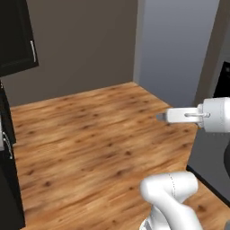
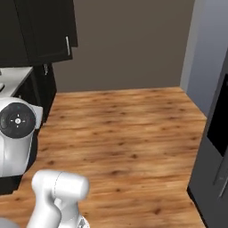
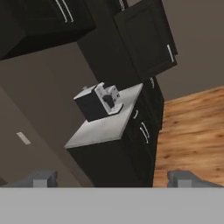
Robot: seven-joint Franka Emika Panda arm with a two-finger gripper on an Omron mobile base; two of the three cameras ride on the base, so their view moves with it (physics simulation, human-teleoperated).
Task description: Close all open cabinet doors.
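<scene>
Black upper door [image 3: 146, 37] hangs ajar at our one o'clock in the hand view, above the counter [image 3: 109, 124] and coffee machine; our gripper [image 3: 113, 178] stands wide, holding nothing.

The upper cabinet door [image 1: 17, 42] is cut off by the left and top edges of the left base view. In the right base view, the robot's arm hides part of the lower cabinets [image 2: 42, 87]. The countertop appliance [image 3: 98, 101] is a coffee machine.
</scene>
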